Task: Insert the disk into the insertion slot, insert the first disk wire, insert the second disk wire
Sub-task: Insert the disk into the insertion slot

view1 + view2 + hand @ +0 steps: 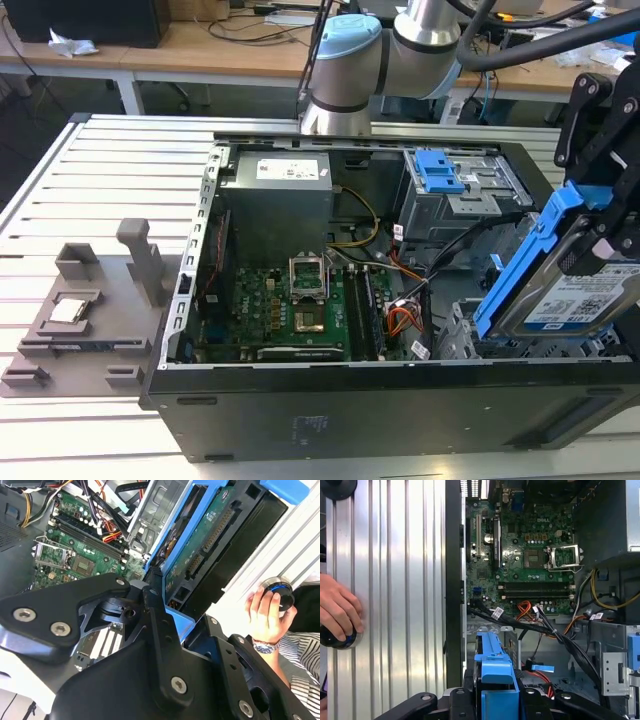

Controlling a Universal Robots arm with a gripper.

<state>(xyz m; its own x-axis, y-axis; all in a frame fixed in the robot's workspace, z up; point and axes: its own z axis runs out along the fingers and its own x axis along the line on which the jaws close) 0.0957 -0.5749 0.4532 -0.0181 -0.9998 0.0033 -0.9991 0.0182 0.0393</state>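
Observation:
My gripper (592, 245) is shut on the disk (572, 295), a silver drive with a white-and-blue label in a bright blue caddy. It holds the disk tilted in the air over the case's corner at the exterior view's right. Just below it is the insertion slot (457, 335), a silver perforated cage. In the second wrist view the disk's green underside (200, 542) points toward that cage (160, 505). The caddy's blue edge (495, 677) sits between my black fingers (462, 700) in the first wrist view. Orange and black cables (402, 320) lie beside the cage; I cannot tell which are the disk wires.
The open black computer case (330, 405) lies on a slatted metal table (110, 170), motherboard (290, 305) exposed. A grey cage with a broad blue latch (437, 172) sits at the back. A grey fixture (75, 320) stands at the left. A person's hand (265, 612) rests on a round knob.

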